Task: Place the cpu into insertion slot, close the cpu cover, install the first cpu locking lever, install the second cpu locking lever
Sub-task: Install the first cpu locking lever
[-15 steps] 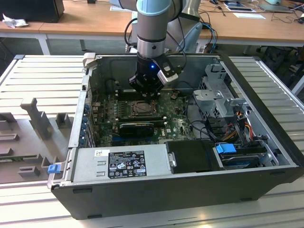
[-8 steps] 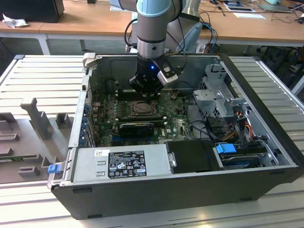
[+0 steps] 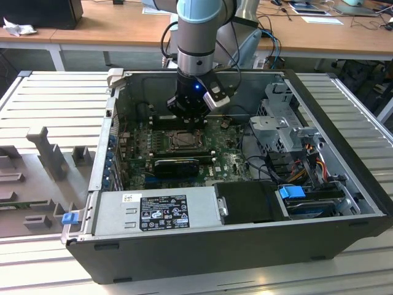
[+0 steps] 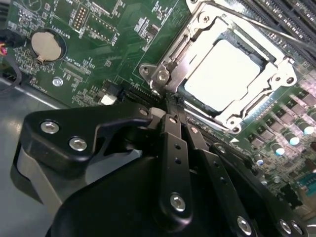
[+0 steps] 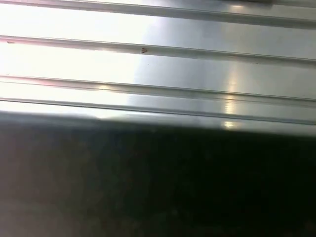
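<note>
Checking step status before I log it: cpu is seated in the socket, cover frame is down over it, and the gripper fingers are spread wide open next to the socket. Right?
Not quite. The gripper is shut, its fingers pressed together with the tips at the socket's corner, as the second wrist view shows. The rest holds: the cpu sits in the socket and the cpu cover lies down around it.

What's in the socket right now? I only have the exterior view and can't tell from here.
Observer: In the second wrist view the chip sits in the socket, and the metal cover lies flat around it.
Operator: Where's the pincer relative to it?
Observer: The pincer has its fingers pressed together, with the tips at the corner of the cover, off the chip.
</note>
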Available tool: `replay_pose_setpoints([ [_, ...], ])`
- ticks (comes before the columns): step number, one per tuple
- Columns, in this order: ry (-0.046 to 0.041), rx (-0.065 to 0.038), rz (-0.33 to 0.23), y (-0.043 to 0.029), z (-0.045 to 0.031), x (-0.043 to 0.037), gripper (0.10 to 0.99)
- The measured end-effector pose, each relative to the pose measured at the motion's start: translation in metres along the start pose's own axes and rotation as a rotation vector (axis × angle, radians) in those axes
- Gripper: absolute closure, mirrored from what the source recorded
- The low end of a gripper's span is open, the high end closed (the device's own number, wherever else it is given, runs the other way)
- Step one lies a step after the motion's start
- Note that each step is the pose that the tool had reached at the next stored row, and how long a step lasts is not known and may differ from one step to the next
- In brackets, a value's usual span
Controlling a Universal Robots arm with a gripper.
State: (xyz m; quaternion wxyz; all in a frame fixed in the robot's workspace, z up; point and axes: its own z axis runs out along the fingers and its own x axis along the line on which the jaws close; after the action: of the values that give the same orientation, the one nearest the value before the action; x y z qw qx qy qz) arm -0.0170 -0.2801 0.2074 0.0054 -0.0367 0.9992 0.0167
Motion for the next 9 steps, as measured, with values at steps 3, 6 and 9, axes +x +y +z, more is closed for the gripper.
replay_pose_setpoints([
  [3, 0.0000, 0.000, 0.000, 0.0003, -0.0089, -0.0001, 0.980],
  [6, 0.0000, 0.000, 0.000, -0.0017, -0.0090, 0.0000, 0.980],
  [9, 0.0000, 0.000, 0.000, -0.0034, -0.0090, 0.0002, 0.980],
])
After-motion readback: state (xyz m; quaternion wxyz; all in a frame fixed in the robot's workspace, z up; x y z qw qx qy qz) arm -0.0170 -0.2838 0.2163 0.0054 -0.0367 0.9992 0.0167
